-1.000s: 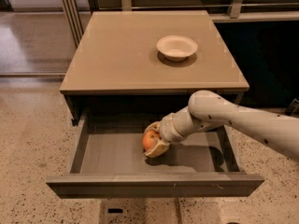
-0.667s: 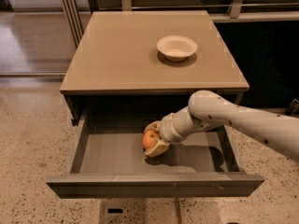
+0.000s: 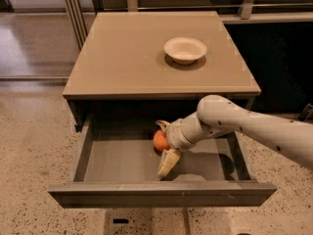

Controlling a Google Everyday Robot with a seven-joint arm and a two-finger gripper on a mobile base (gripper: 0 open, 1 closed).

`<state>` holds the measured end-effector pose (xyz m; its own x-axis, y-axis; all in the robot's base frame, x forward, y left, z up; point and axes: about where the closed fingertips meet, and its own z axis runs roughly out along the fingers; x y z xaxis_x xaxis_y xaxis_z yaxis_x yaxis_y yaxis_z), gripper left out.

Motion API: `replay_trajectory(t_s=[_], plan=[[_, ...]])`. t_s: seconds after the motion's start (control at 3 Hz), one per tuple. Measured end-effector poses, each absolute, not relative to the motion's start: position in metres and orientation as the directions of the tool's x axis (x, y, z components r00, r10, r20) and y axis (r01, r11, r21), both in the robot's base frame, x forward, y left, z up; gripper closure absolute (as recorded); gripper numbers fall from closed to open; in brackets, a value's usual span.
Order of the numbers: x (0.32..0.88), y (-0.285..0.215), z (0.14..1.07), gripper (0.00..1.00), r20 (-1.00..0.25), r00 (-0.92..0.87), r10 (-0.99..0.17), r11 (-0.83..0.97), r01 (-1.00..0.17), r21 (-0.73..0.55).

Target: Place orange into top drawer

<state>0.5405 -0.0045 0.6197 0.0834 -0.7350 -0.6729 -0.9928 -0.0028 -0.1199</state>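
Inside the pulled-out top drawer, the robot's tool stands with its fingers spread apart around the orange, which appears to rest on the drawer floor. A second ago the fingers were closed tight on the fruit, so the drop looks done and only the arm's withdrawal remains. Beyond, a cream bowl sits on the surface.
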Motion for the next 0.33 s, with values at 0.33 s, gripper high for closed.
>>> replay_trajectory(t_s=[0.33], plan=[[0.5405,-0.0045,0.6197,0.0,-0.673,0.083,-0.735,-0.003,-0.993,-0.12]])
